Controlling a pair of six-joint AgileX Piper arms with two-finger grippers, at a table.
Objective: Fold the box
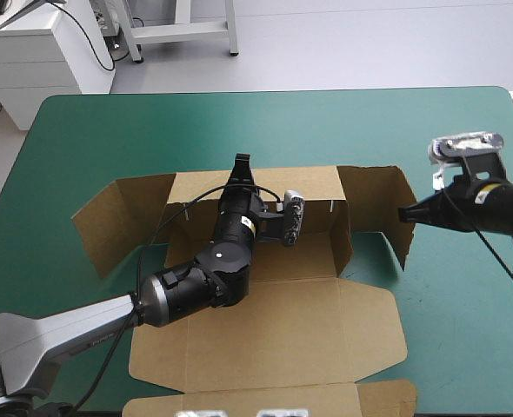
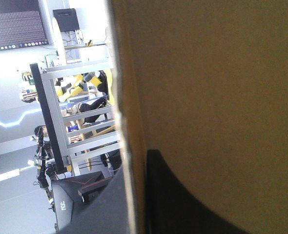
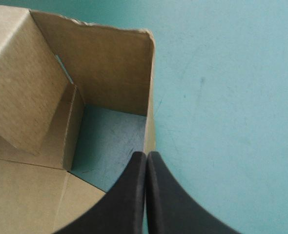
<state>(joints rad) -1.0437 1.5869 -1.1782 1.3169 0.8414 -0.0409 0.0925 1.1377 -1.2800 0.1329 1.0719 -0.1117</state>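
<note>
The brown box (image 1: 265, 334) lies mid-table with its back wall raised, its side flaps standing out at both ends and its lid flat toward the front edge. My left gripper (image 1: 240, 165) reaches over the box floor to the top of the back wall. In the left wrist view, the left gripper (image 2: 136, 161) is shut on that wall (image 2: 207, 73), one black finger on each face. At the outer end of the right flap (image 1: 387, 208), my right gripper (image 1: 404, 213) is shut. In the right wrist view, the tips of the right gripper (image 3: 146, 155) touch the flap's end edge (image 3: 152, 97) with no board between them.
The left flap (image 1: 122, 217) stands angled outward toward the table's left side. Bare teal-green cover (image 1: 465, 330) lies to the right of the box and behind it, up to the far edge.
</note>
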